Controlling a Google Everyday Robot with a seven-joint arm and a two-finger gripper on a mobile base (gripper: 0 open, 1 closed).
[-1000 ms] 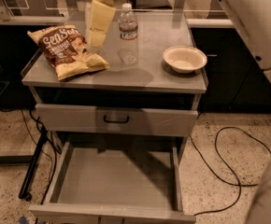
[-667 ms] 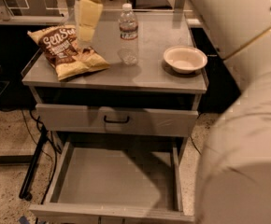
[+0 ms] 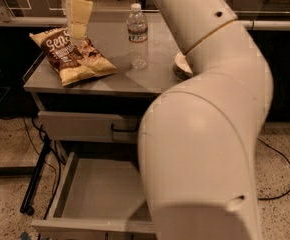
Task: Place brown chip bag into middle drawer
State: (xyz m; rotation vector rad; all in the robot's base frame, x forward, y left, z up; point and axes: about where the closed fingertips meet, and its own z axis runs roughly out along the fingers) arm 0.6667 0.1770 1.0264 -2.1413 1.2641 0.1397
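Observation:
The brown chip bag point(image 3: 72, 56) lies flat on the left of the grey cabinet top point(image 3: 145, 79), its dark brown end toward the back. My gripper point(image 3: 79, 16) hangs over the bag's far end, pointing down, well above it. The middle drawer point(image 3: 100, 196) stands pulled out below, with a bare grey floor. My white arm point(image 3: 210, 134) hides its right side.
A clear water bottle point(image 3: 137, 34) stands upright just right of the bag. A white bowl point(image 3: 180, 66) shows partly behind my arm. The closed upper drawer front point(image 3: 80, 126) has a black handle. Black cables point(image 3: 35, 144) run down the left side to the floor.
My gripper has moved left and down from near the bottle to over the bag's far end. My arm has swung in and now covers the right half of the view.

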